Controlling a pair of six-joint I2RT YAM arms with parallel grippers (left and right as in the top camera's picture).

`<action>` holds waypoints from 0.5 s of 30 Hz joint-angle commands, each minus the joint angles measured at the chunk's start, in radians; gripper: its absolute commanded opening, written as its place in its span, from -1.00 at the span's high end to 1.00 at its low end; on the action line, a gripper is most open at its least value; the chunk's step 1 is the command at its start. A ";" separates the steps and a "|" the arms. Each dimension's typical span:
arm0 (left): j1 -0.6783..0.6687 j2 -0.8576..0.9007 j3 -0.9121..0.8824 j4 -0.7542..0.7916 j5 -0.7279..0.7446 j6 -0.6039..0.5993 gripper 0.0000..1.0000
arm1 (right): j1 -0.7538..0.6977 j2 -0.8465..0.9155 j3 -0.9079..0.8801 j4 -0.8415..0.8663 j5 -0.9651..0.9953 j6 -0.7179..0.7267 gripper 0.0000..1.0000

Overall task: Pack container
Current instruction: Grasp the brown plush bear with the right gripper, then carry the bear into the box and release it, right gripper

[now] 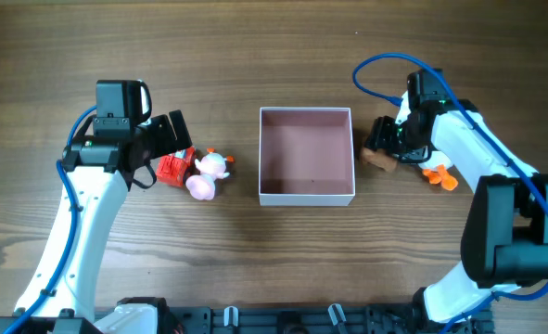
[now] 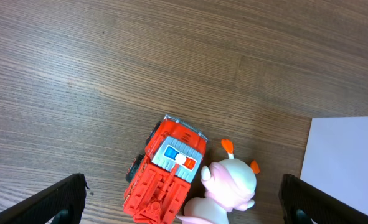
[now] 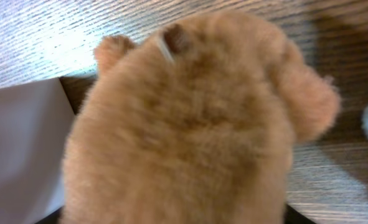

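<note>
The container is a square white box with a pale pink inside, at the table's middle; its corner shows in the left wrist view. My left gripper is open, hovering over a red toy truck and a pink toy animal left of the container. My right gripper is down over a brown plush toy just right of the container. The plush fills the gap between the fingers, which sit wide apart at the frame's bottom corners.
A white and orange toy lies right of the brown plush, under my right arm. The container's white wall is close on the plush's left. A rail runs along the table's front edge.
</note>
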 commanded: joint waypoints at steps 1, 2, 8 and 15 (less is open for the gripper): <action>0.005 0.006 0.016 0.000 -0.013 0.002 -0.99 | 0.004 -0.007 0.018 0.017 0.047 0.024 0.31; 0.005 0.006 0.016 0.000 -0.013 0.002 -0.99 | 0.004 -0.025 0.018 0.012 0.057 0.024 0.66; 0.005 0.006 0.016 0.000 -0.013 0.002 -1.00 | 0.021 -0.256 0.057 -0.055 0.044 0.034 0.89; 0.005 0.006 0.016 0.000 -0.013 0.002 -0.99 | 0.213 -0.582 0.060 -0.040 -0.043 0.164 0.91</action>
